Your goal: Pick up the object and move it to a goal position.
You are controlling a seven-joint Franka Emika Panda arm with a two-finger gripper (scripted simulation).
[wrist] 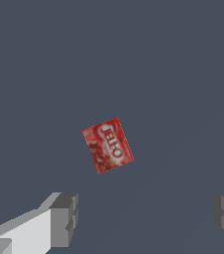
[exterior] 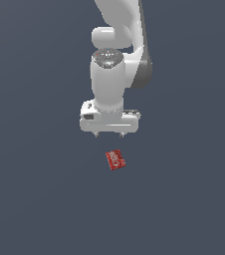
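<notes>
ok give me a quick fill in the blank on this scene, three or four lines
1. The box lying on the floor is mostly ____ in colour.
2. The lettering on the box is ____.
3. The gripper has its jaws ____, with nothing between them.
4. The number of boxes in view is ____.

Missing words: red; white; open; one

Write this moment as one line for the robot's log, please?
phase: approach | gripper: open, empty, above surface | box: red, flat on surface, apart from gripper, skewed to the fingers | goal: not visible
</notes>
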